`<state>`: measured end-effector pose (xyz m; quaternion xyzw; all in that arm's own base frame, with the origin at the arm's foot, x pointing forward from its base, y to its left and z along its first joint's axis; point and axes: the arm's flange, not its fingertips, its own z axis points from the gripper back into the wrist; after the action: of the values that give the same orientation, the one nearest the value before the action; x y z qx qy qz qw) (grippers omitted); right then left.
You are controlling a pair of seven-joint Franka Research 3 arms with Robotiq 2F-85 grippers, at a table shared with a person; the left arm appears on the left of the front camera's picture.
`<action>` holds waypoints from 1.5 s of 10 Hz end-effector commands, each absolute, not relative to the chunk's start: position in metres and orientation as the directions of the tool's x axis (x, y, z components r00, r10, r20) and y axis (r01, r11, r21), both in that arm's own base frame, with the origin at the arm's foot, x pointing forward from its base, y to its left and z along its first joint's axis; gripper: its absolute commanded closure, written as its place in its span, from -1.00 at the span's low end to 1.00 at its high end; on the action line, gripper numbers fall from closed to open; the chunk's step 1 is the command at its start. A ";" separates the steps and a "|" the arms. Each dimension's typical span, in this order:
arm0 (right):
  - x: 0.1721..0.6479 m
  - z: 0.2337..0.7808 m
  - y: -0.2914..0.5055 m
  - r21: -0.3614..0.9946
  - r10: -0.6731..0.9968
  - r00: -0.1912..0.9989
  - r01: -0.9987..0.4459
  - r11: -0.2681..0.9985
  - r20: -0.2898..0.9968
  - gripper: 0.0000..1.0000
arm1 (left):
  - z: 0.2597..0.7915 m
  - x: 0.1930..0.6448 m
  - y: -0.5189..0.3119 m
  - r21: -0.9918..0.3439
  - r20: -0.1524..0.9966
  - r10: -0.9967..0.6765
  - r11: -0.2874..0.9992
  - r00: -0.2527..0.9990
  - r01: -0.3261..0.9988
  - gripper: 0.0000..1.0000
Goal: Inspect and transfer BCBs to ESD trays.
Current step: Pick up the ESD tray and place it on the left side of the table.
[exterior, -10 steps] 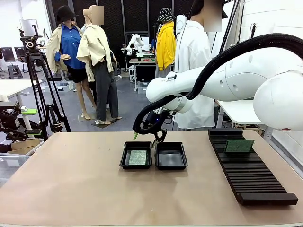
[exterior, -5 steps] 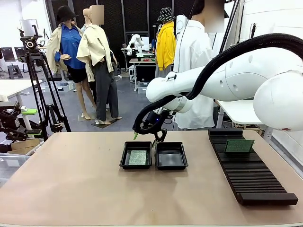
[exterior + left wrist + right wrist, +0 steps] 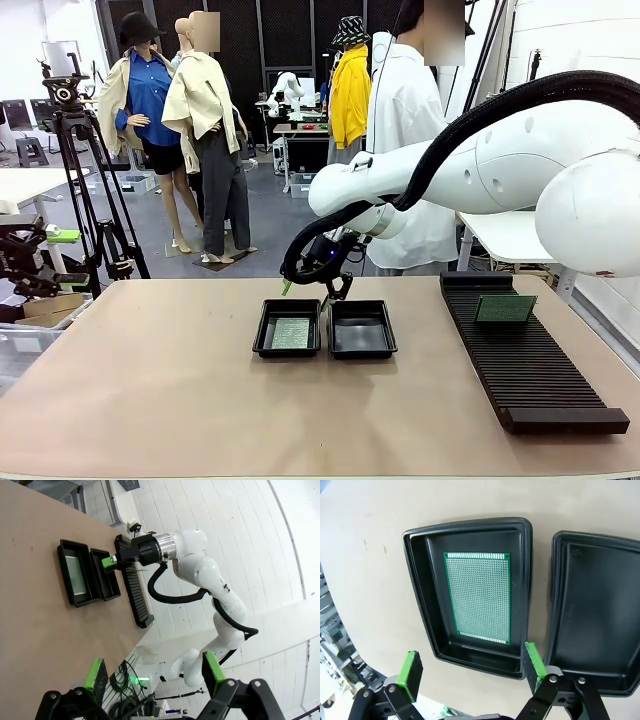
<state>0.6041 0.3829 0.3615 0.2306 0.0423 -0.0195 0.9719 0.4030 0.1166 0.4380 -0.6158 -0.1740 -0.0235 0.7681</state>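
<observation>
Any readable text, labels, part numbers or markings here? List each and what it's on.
Nothing legible to quote.
Trayed BCB, lying in the filled ESD tray: plain hole grid, no readable print.
Empty ESD tray: small moulded mark near one corner, too small to read.
Racked BCB, standing on the rack: too small to tell.

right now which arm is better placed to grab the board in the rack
Right. The right fingers hover open at the trays, close to the rack holding the board; the left fingers hang far off.
</observation>
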 end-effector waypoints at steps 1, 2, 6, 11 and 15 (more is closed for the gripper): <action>0.596 0.372 0.371 0.475 -0.015 0.998 0.045 0.879 -0.065 -1.00 | 0.453 0.415 0.092 -0.930 0.282 0.144 0.285 0.948 0.233 -1.00; 0.589 0.381 0.358 0.488 -0.024 0.998 0.046 0.872 -0.051 -1.00 | 0.459 0.419 0.076 -0.919 0.276 0.117 0.321 0.954 0.227 -1.00; 0.567 0.420 0.291 0.559 0.013 0.999 0.018 0.829 -0.051 -1.00 | 0.478 0.436 0.007 -0.842 0.233 0.047 0.509 0.971 0.178 -1.00; 0.519 0.468 0.191 0.683 -0.065 0.996 0.004 0.731 0.063 -1.00 | 0.480 0.469 -0.074 -0.683 0.139 -0.032 0.721 0.990 0.119 -1.00; 0.512 0.455 0.081 0.816 -0.126 0.990 0.025 0.577 0.059 -1.00 | 0.485 0.492 -0.133 -0.550 0.078 -0.063 0.829 0.995 0.096 -1.00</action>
<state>0.5187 0.0953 0.4703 0.4275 -0.0603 -0.0591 0.9001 0.4837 -0.1221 0.4773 -0.3172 -0.0356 -0.0465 0.9466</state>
